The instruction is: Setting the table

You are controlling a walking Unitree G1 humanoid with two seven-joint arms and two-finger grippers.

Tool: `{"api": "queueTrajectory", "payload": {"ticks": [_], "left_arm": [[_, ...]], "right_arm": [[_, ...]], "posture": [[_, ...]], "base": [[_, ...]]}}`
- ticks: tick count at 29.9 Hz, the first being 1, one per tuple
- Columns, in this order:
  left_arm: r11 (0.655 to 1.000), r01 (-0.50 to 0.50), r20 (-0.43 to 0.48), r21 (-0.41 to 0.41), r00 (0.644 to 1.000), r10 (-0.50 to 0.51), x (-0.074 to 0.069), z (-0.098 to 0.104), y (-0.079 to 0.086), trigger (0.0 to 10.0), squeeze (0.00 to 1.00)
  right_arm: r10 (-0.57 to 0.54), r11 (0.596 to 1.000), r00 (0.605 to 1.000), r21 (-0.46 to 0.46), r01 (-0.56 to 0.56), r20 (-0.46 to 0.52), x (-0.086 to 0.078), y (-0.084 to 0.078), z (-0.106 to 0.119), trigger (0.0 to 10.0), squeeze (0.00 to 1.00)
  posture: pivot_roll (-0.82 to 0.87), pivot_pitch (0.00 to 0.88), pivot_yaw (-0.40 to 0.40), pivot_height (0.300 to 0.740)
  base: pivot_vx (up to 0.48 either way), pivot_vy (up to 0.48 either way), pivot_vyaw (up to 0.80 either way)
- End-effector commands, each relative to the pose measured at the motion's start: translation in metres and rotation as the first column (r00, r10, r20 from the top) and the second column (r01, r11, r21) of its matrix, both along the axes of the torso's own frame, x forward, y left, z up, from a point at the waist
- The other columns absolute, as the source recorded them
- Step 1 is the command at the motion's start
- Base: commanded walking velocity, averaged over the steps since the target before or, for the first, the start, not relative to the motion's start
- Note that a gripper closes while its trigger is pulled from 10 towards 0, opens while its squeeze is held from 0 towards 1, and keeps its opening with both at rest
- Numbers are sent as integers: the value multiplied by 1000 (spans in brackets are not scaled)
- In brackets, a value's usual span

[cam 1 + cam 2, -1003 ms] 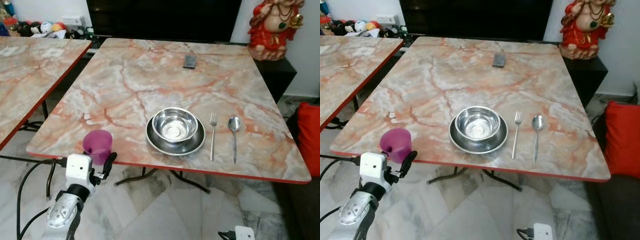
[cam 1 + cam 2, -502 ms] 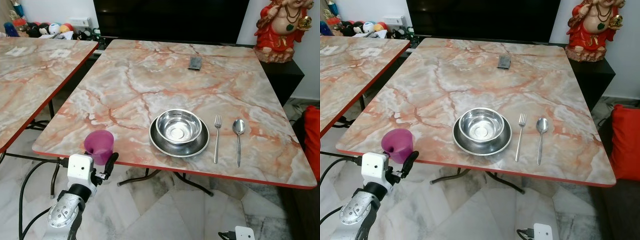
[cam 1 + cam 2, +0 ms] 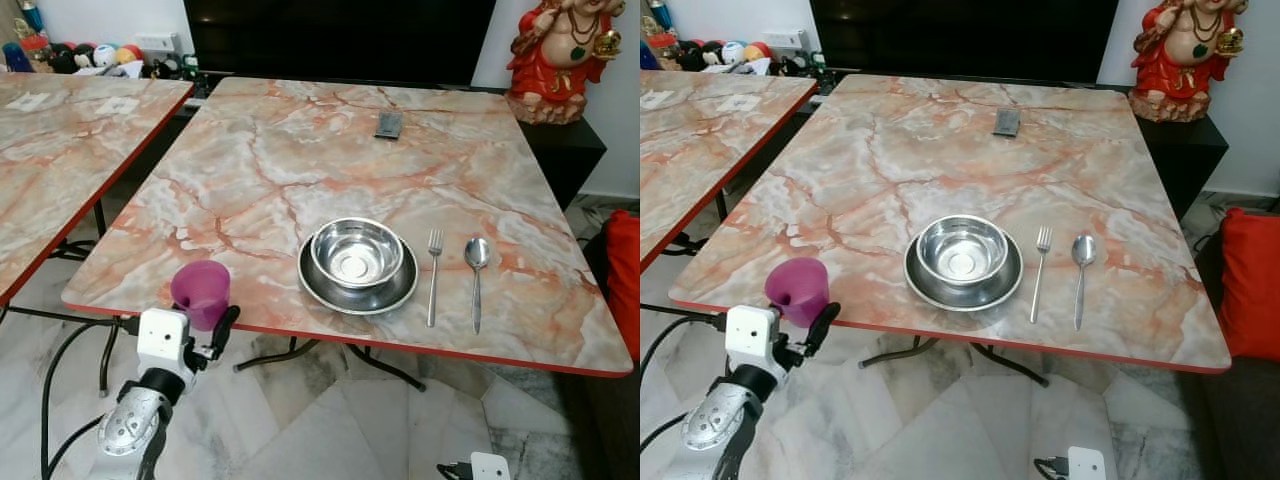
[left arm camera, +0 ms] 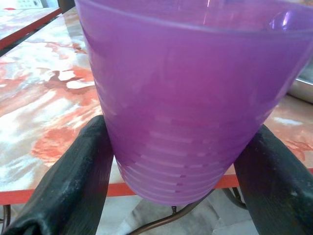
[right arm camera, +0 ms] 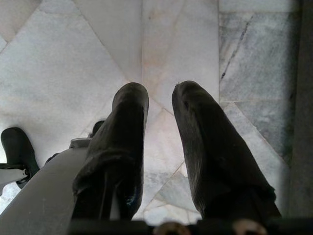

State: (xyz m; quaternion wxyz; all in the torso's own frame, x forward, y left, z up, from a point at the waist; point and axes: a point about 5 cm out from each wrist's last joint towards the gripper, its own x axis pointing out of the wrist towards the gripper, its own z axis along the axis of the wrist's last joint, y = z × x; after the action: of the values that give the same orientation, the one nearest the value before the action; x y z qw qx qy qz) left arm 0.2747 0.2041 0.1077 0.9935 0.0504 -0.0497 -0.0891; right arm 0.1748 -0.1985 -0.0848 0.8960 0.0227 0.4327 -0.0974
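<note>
My left gripper is shut on a purple plastic cup, held upright at the near left edge of the marble table. In the left wrist view the black fingers press on both sides of the cup, whose base hangs just off the red table edge. A steel bowl sits in a steel plate near the front edge. To their right lie a fork and a spoon. My right gripper hangs idle over the floor, fingers nearly together with nothing between them.
A dark remote-like object lies at the far middle of the table. A second marble table stands to the left, with a gap between. A red statue is at the back right and a red cushion at the right edge.
The camera view has shifted a little. The left gripper still holds the purple cup at the table's near left edge; the tableware has not moved.
</note>
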Motion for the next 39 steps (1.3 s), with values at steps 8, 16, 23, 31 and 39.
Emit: {"api": "queueTrajectory", "payload": {"ticks": [8,16,23,31,39], "left_arm": [[1000,8,6,-4,1000,-8,-1,2,-1,10000,0],[1000,10,5,-8,1000,-10,-1,2,-2,10000,0],[1000,12,8,-11,1000,-12,-1,3,-2,10000,0],[1000,13,11,-12,1000,-13,-1,3,-3,10000,0],[1000,18,17,-18,1000,-18,-1,6,-4,10000,0]], "right_arm": [[-4,1000,999,-1,4,-33,-7,-1,-3,10000,0],[-2,1000,999,-3,2,-32,-7,0,-3,10000,0],[-13,1000,999,1,13,-32,-7,1,-3,10000,0],[-7,1000,1000,-2,7,-23,-5,0,-2,10000,0],[-2,1000,1000,-3,2,-16,-3,0,-2,10000,0]], "posture": [[-12,98,-13,740],[-11,101,-14,740],[-11,105,-12,740],[-10,109,-13,740],[-8,110,-14,740]], "base": [[0,0,-679],[92,0,0],[288,0,0],[319,0,-605],[199,0,0]]}}
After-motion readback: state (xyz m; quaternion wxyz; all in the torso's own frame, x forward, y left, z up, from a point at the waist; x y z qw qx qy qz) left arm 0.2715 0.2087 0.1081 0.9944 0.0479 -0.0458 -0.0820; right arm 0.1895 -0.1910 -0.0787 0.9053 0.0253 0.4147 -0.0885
